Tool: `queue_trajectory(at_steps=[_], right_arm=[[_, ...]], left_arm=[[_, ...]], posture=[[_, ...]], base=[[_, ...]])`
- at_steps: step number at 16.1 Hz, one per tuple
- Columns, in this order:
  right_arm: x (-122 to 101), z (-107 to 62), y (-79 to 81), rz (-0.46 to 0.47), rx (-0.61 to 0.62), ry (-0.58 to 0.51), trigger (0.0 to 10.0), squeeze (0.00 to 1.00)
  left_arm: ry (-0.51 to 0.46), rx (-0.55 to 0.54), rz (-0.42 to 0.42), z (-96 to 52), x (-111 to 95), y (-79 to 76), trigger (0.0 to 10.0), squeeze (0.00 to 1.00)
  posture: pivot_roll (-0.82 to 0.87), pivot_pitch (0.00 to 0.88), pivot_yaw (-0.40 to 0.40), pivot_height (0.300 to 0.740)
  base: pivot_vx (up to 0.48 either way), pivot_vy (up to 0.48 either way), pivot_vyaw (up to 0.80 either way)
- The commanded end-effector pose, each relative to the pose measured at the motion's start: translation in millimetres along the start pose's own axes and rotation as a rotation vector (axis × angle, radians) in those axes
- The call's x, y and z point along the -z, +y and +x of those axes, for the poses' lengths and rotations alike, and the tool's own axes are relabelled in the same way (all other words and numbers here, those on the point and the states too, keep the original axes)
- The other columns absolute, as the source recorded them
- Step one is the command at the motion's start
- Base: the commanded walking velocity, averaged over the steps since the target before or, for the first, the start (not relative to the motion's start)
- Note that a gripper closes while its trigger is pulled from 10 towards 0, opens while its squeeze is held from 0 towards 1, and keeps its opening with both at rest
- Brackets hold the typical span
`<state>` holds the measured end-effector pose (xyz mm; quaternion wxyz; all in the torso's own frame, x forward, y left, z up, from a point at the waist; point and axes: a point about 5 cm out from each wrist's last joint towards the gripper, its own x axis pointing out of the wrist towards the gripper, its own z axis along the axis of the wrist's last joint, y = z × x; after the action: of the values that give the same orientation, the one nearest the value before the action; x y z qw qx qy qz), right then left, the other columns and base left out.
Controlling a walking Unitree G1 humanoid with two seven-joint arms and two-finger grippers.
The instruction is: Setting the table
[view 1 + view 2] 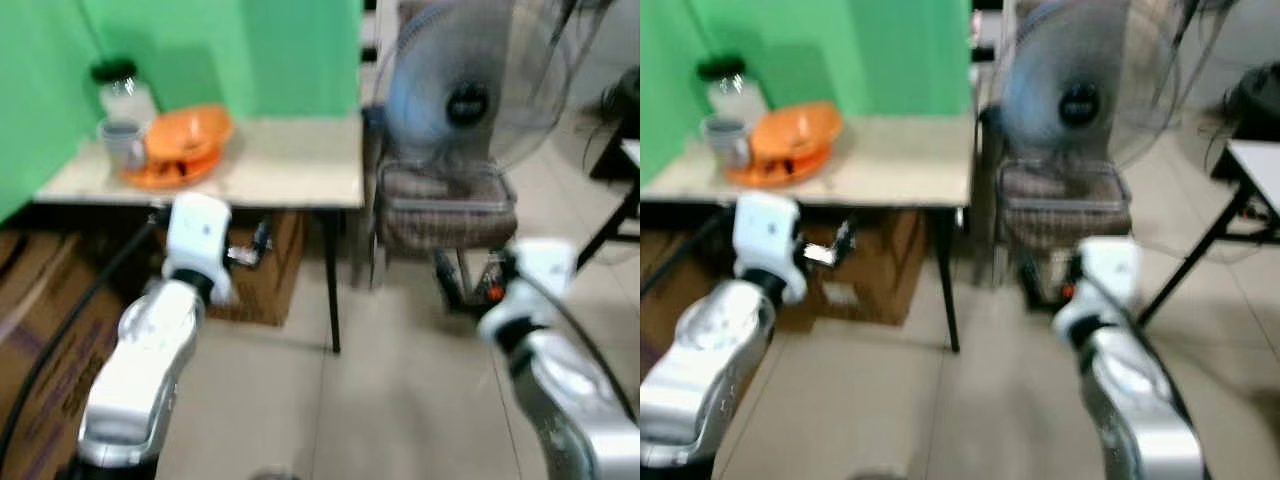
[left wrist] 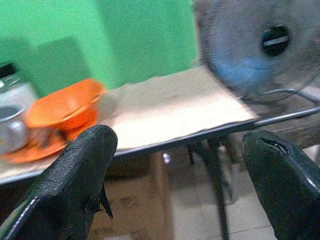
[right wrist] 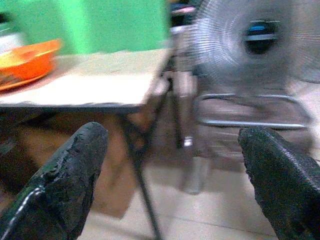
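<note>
A small beige table (image 1: 290, 165) stands against a green wall, ahead and to my left. On its left end an orange bowl (image 1: 185, 135) rests tilted on an orange plate (image 1: 160, 177). Beside them are a grey cup (image 1: 122, 140) and a glass jar with a black lid (image 1: 120, 90). My left arm (image 1: 190, 250) is raised in front of the table's near edge. In the left wrist view my left gripper (image 2: 177, 140) is open, empty, and pointed at the table. My right gripper (image 3: 172, 135) is open and empty too, aimed past the table's right leg. All views are blurred.
A large standing fan (image 1: 470, 85) rises in front of the backrest of a plaid-seated chair (image 1: 445, 205) just right of the table. Cardboard boxes (image 1: 265, 275) sit under the table and at my left (image 1: 50, 330). Another table's corner (image 1: 1255, 160) and black legs show at far right. Tiled floor lies ahead.
</note>
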<state>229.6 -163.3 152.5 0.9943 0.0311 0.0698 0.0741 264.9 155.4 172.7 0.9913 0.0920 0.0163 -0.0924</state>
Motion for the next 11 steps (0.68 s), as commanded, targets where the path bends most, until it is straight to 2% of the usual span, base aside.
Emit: queue_trajectory(at_steps=[1, 5, 8, 11], right_arm=[[-3.5, -0.1, -2.4, -0.023, 0.004, -0.003, 10.0, 0.00], [-3.2, 1.2, 2.1, -0.019, -0.038, -0.001, 10.0, 0.00], [-2.2, 1.2, 4.9, -0.028, -0.065, 0.012, 10.0, 0.00], [0.2, -0.8, -0.9, -0.002, -0.021, 0.021, 10.0, 0.00]], left_arm=[[-0.014, -0.006, -0.009, 0.4, -1.8, -0.4, 10.0, 0.00], [0.002, -0.028, -0.007, 1.0, -0.1, 2.4, 10.0, 0.00], [0.007, -0.043, -0.010, -1.7, 1.0, 4.6, 10.0, 0.00], [0.013, -0.039, -0.014, -2.7, 2.8, 3.5, 10.0, 0.00]], posture=[[0.05, 0.000, 0.076, 0.740], [0.06, 0.000, 0.073, 0.740], [0.06, 0.000, 0.066, 0.740], [0.05, 0.000, 0.064, 0.740]], base=[[0.000, 0.000, 0.80], [0.000, 0.000, 0.80], [0.264, 0.000, 0.77], [0.287, 0.000, 0.00]])
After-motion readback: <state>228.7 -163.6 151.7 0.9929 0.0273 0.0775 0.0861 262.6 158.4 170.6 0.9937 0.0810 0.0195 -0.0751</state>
